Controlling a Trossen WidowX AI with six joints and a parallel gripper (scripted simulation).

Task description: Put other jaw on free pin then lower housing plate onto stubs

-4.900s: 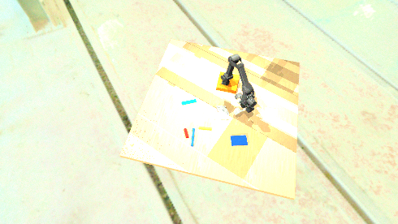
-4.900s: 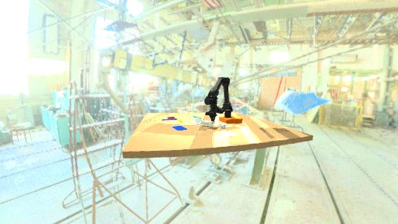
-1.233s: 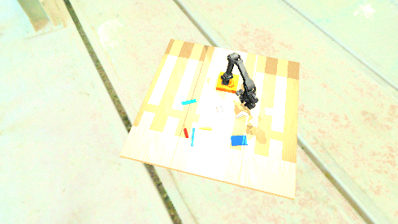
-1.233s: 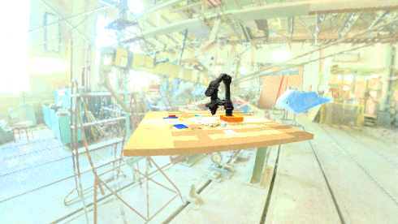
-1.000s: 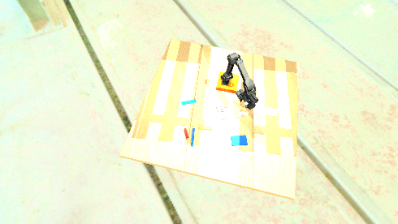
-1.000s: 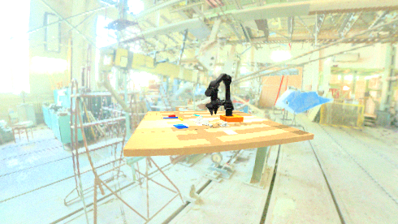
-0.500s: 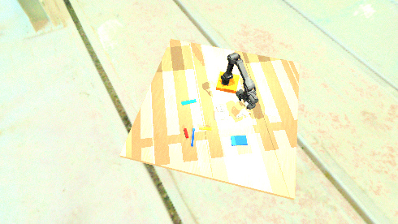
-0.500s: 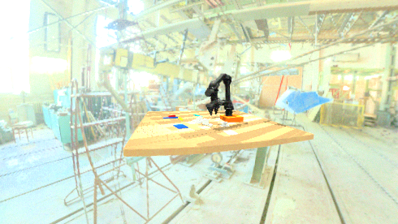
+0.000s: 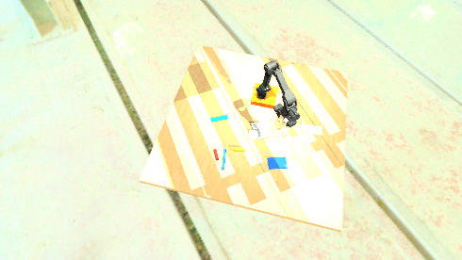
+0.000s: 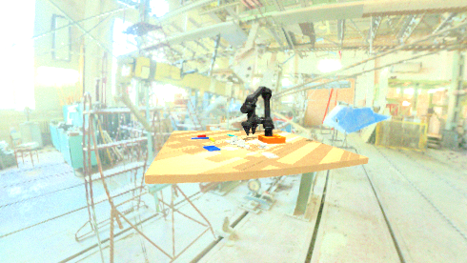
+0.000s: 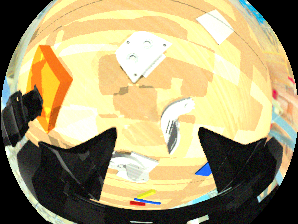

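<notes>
My gripper (image 11: 158,131) (image 9: 285,119) (image 10: 250,132) is open and hangs above the table, with nothing between its fingers. In the wrist view the loose white curved jaw (image 11: 169,120) lies below the gap between the fingertips, nearer the right one, its toothed edge showing. The white base (image 11: 149,163) (image 9: 253,134) carries the other jaw and lies low in the wrist view, beside the left finger, which partly hides it. Its pins are too washed out to tell. The white housing plate (image 11: 142,50), with two round holes, lies apart from both, at the upper middle of the wrist view.
The orange block (image 11: 62,82) (image 9: 264,103) (image 10: 273,139) is at the arm's foot. A blue block (image 9: 277,163) (image 10: 212,148), a cyan bar (image 9: 219,118), a yellow bar (image 9: 237,148), a thin blue bar (image 9: 223,159) and a red bar (image 9: 216,154) lie on the table. A white square (image 11: 215,26) lies beyond the plate.
</notes>
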